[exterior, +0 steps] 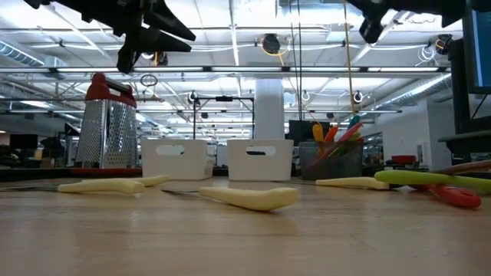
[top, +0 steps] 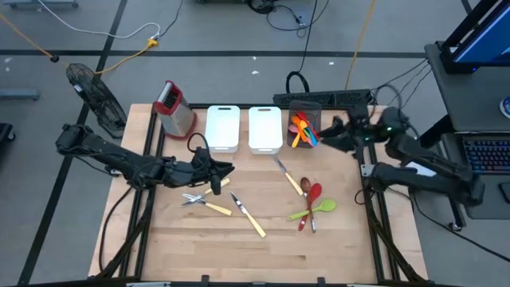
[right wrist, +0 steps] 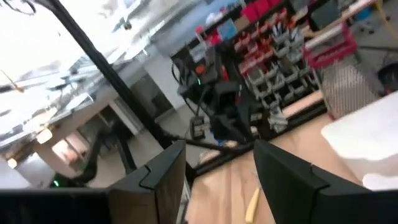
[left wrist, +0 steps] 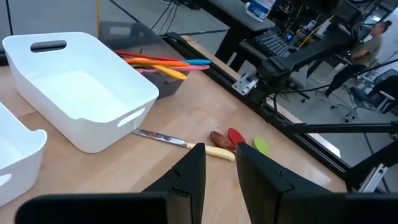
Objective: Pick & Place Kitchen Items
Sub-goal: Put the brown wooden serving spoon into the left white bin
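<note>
Left claw (top: 225, 170): hovering above the wooden surface (top: 263, 255) at about 9 o'clock of its centre, fingers (left wrist: 193, 171) standing slightly apart, gripping nothing. Right claw (top: 328, 135): hanging at 2 o'clock, just beside the dark rectangular bin (top: 304, 119), fingers (right wrist: 163, 177) parted and empty.

Kitchen items, loose on the surface:
- metal piece with yellow handle (top: 249, 216), lying near centre, pointing toward 5 o'clock;
- two more yellow-handled metal pieces (top: 204, 200), crossing each other at 8 o'clock, directly under the left claw;
- metal knife with pale handle (top: 289, 178), lying at 3 o'clock of centre;
- green spoon (top: 315, 210), red spoon (top: 311, 197) and brown wooden spoon (top: 305, 188), overlapping in a cluster at 4 o'clock.

Kitchen items, binned: orange, blue and pink utensils (top: 303, 130), standing tilted in the dark bin.

Other: two white rectangular bins (top: 243, 128) sitting side by side at 12 o'clock; red-topped metal box grater (top: 174, 110) standing at 11 o'clock.
</note>
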Motion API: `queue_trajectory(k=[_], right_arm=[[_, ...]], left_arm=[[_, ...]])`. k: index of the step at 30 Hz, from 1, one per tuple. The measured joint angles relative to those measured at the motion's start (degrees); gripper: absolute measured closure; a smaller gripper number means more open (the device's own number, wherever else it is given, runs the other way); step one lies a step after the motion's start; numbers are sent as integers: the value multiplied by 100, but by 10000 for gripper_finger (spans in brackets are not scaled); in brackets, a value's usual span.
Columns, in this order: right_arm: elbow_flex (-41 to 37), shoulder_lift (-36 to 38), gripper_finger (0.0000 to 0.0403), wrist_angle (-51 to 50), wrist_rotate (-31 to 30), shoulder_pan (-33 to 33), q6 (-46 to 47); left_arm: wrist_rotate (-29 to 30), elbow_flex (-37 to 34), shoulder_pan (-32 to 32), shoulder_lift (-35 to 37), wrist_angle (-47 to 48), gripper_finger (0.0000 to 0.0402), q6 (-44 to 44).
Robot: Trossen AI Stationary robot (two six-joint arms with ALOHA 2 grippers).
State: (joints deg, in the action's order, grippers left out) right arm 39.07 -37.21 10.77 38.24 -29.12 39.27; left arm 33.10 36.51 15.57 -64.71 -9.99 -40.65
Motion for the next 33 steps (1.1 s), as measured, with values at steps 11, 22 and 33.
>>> queue_trajectory(k=[11, 22, 33], right_arm=[[0, -469, 220, -8, -1898, 2464, -489], [1117, -1245, 220, -1390, -4661, 4986, -978], [3032, -3110, 220, -4842, -5209, 5728, 652]], left_arm=[[-81, 0, 139, -2, 141, 309, 42], [-160, 0, 364, -2, 139, 309, 143], [-160, 0, 485, -2, 133, 309, 321]])
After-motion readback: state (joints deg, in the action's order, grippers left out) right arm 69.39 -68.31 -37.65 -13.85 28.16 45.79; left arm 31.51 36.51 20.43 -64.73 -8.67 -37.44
